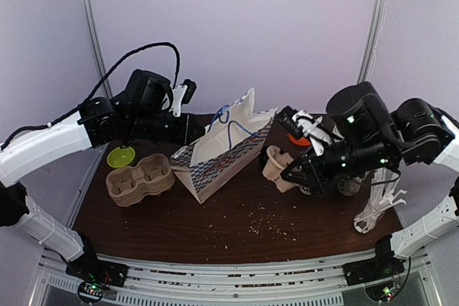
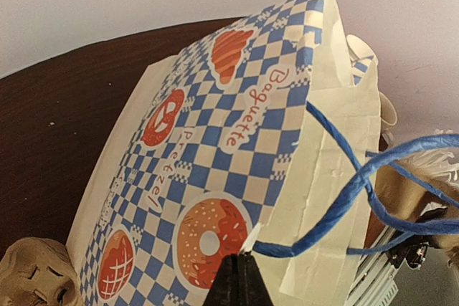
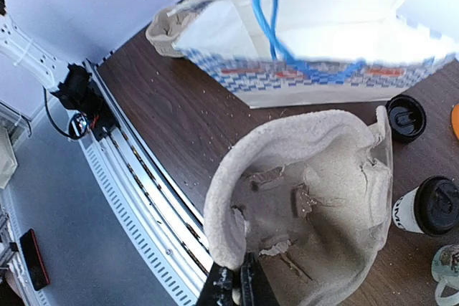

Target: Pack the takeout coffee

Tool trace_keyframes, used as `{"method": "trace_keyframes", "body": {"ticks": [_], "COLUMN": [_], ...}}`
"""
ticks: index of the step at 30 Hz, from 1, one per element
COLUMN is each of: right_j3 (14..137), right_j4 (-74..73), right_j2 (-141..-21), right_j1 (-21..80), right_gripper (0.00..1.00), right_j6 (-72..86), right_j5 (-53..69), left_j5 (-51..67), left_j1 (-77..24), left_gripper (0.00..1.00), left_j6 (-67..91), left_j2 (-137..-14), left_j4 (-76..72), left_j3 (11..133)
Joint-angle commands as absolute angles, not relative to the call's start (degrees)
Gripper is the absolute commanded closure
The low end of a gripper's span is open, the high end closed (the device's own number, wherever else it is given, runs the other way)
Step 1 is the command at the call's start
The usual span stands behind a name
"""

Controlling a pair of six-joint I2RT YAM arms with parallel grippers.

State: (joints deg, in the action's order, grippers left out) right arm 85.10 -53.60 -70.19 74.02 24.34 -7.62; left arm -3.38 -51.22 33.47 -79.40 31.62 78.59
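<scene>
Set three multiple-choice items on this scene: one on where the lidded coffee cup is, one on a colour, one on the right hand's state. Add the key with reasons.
1. Where is the takeout coffee relative to the paper bag?
A. inside it
B. underneath it
C. standing on the table outside it

2. What colour are the bag's handles?
A. blue
B. red
C. green

3. What state is the right hand in?
A. open over the table
B. shut on a pulp cup carrier
C. shut on the coffee

Key:
1 C, the cup stands upright on the wood beside the held carrier.
2 A, twisted blue cord loops out at the bag's mouth.
3 B, its fingers are closed on the carrier's rim.
</scene>
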Motion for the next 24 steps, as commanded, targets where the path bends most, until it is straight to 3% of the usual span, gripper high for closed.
{"method": "trace_keyframes", "body": {"ticks": [1,15,24], "right_j3": [95.57,126.51,128.00], "right_j4": [-63.97,-72.38,-65.62], "right_j2": [-69.53,-74.37,-76.54], "right_j1": [74.32,74.35,74.35], "right_gripper": [1.00,1.00,1.00], "right_j6": [23.73,18.90,16.77], "right_j5": [-11.44,-13.64,-4.15], "left_j5": [-4.56,-3.27,-0.26], "left_j1": [-51.44,-53.66,-54.11], "left_gripper": [1.00,1.00,1.00], "left_j6": [32.03,33.51,35.68], "left_j2": [-80.74,-82.18,-81.96], "left_j4": [33.75,33.93,33.18], "left_j3": [80.93,83.45,87.66]}}
